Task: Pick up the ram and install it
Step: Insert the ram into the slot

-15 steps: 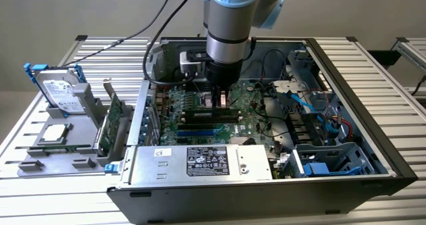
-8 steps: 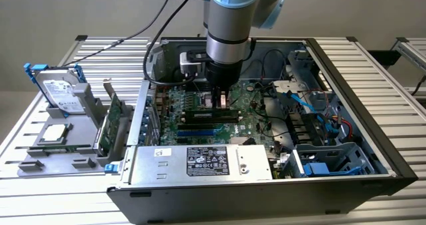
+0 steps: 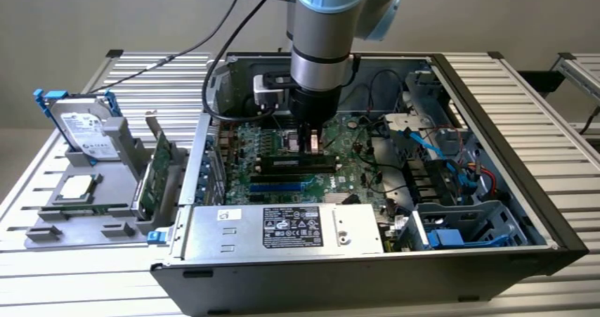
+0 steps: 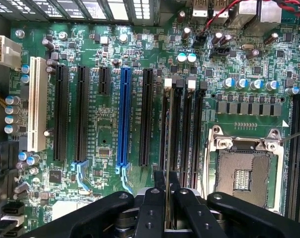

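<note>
Edgewise between the black fingers (image 4: 152, 210), which pinch it from both sides, the ram (image 4: 167, 196) hangs above the bank of black memory slots (image 4: 182, 124), just beside the bare processor socket (image 4: 244, 173); whether its lower edge touches a slot cannot be told. Seating it well would seem to call for a stick kept upright and parallel to its slot, the white latches (image 4: 168, 83) thrown back, and a straight, even push down, since any tilt could jam the contacts. A blue expansion slot (image 4: 124, 116) runs alongside on the green motherboard (image 4: 100, 163). In the exterior view the arm (image 3: 319, 43) reaches down into the open computer case (image 3: 375, 282), which lies on a slatted table (image 3: 525, 78). A printed label (image 3: 291, 225) on the power supply (image 3: 356, 233) and another on the hard drive (image 3: 83, 131) at the exterior view's left carry print too small to read; the board's smaller silkscreen lettering is likewise illegible.
</note>
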You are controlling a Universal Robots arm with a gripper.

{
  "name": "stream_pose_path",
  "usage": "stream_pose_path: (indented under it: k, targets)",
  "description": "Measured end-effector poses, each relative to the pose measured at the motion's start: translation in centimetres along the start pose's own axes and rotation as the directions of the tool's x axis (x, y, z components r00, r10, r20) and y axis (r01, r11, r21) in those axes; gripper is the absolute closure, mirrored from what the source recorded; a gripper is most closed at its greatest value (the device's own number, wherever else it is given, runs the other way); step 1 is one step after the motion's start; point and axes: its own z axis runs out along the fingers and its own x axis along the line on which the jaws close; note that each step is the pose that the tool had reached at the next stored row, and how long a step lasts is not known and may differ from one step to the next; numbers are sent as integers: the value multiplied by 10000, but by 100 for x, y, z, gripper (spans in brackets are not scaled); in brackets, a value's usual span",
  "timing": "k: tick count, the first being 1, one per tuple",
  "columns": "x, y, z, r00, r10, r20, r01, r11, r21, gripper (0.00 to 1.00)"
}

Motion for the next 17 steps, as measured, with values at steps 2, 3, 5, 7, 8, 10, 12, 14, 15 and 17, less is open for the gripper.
stream_pose_path:
  k: [2,3,5,7,8,10,12,14,15,17]
  targets:
    - [-1,3,20,10000,2,-6,-2,10000,1,86]
    - [-1,3,21,10000,2,-7,-2,10000,0,86]
    - [-1,3,23,10000,2,-8,-2,10000,0,86]
    - [-1,3,26,10000,3,-8,-3,10000,0,86]
    - [-1,3,27,10000,3,-9,-3,10000,0,86]
    - [-1,3,31,10000,3,-10,-3,10000,1,86]
    - [-1,3,35,10000,6,-13,-6,10000,0,86]
    - [-1,3,39,10000,17,-19,-17,10000,0,86]
    - [-1,3,41,10000,20,-22,-20,10000,0,86]
    - [-1,3,46,10000,23,-28,-23,10000,-1,86]
